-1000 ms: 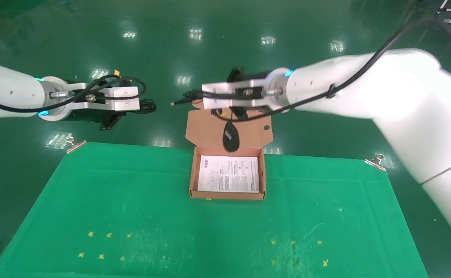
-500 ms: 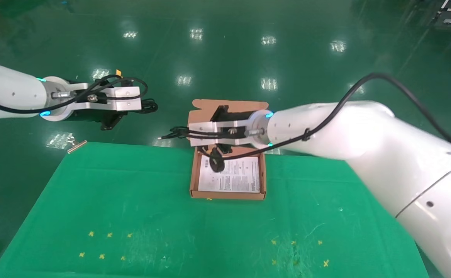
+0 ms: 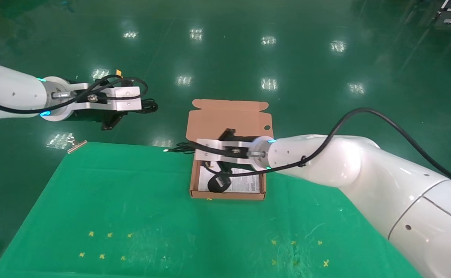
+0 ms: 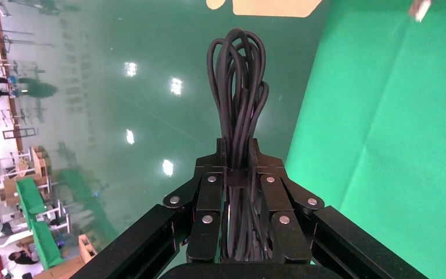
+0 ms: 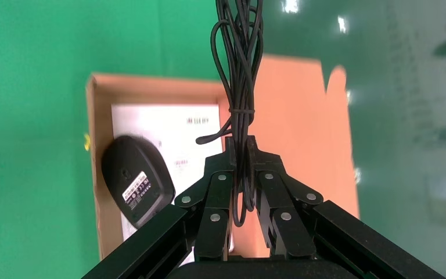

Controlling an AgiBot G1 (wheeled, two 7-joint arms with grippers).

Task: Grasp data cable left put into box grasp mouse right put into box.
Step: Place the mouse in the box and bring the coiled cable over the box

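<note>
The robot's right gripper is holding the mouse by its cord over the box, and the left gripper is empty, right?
Not quite. The left gripper is not empty: the left wrist view shows it shut on the data cable, out beyond the table's far left corner. The rest is right: the right gripper holds the mouse by its cord over the box.

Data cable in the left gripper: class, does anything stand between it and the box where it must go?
Yes. The right gripper hangs over the box, shut on the cord of the mouse, covering the opening. The left gripper holds the data cable off to the left.
</note>
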